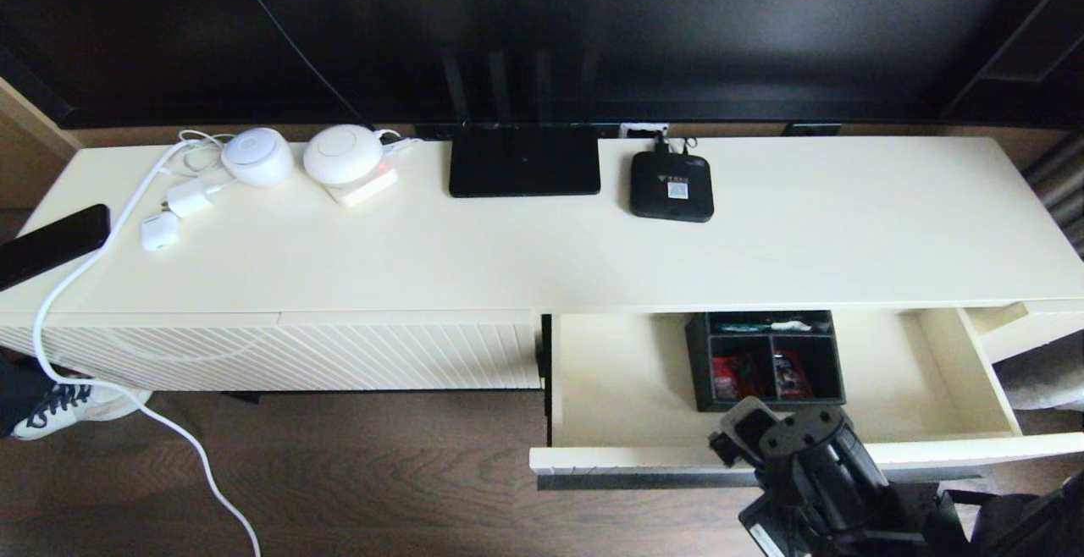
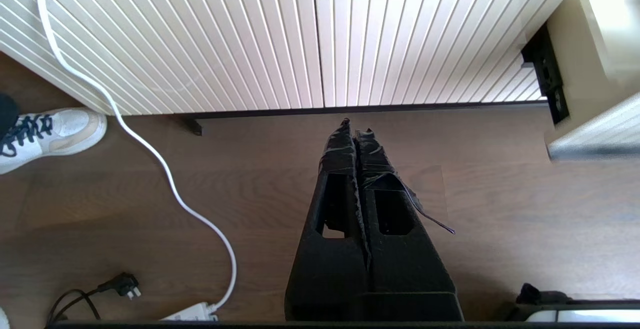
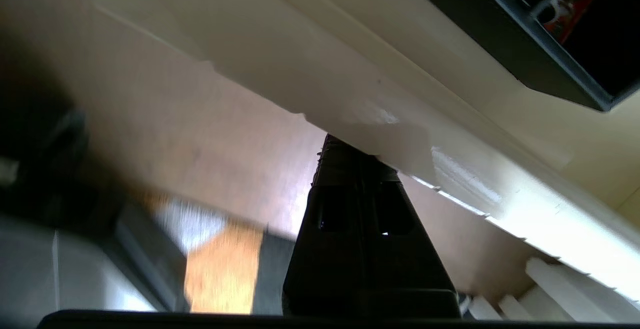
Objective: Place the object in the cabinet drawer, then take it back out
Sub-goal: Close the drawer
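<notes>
Organizer box (image 1: 766,361) sits in your open drawer (image 1: 627,371), long side crosswise, just beyond your closed, empty right gripper (image 3: 350,156) at the drawer's front edge.

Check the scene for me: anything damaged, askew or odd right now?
One thing: the tape wrapping on the left gripper, parked over the floor, is frayed, with a loose strip hanging off one finger. The organizer box sits square in the open drawer.

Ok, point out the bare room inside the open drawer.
Inside the drawer, bare floor lies between its left wall and the organizer box, and a narrower patch between the box and its right wall. It is tight at the front, by the right gripper.
</notes>
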